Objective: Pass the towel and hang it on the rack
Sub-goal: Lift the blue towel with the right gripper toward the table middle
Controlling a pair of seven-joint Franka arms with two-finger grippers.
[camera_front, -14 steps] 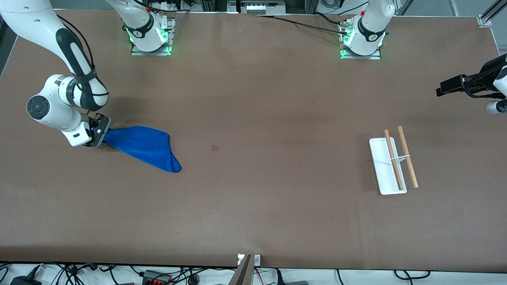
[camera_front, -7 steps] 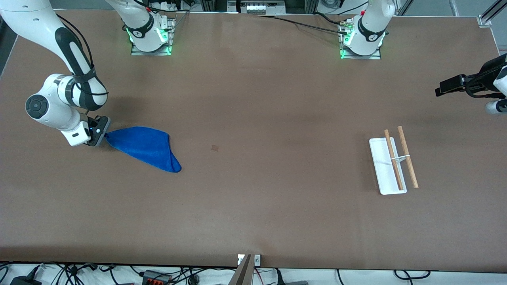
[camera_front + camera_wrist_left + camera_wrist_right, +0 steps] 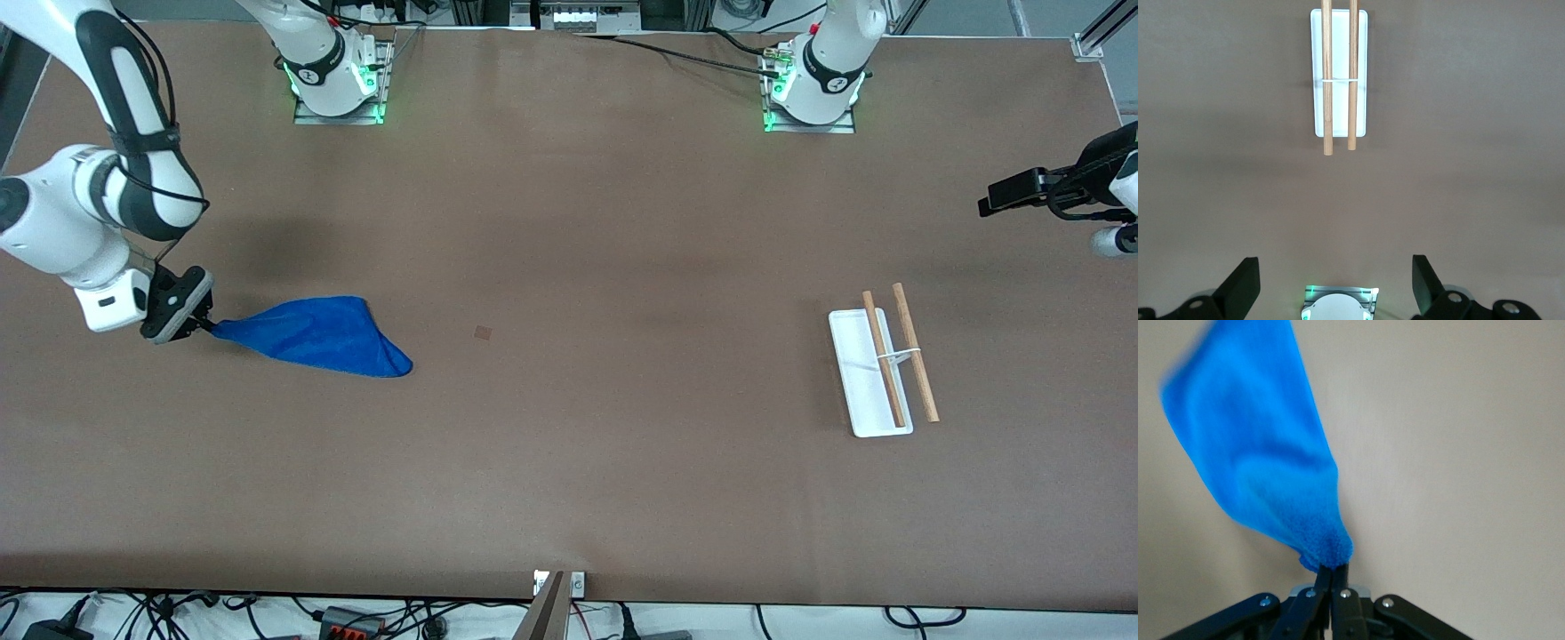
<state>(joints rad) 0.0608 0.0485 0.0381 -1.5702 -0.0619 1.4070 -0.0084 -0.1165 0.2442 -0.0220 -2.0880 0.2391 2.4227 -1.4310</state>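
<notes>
Both arms: glossy white shells with black joint bands and black cables strapped along the links; round white bases on metal plates, green LEDs glowing at the foot, at 11 and 1 o'clock in the front view. Right claw (image 3: 197, 325) is black on a white wrist block; its wrist view shows thin black linkage bars with small silver screws. Left claw (image 3: 1335, 288) has black wedge-shaped fingers (image 3: 1245, 283), silver screw heads on the mounts.
</notes>
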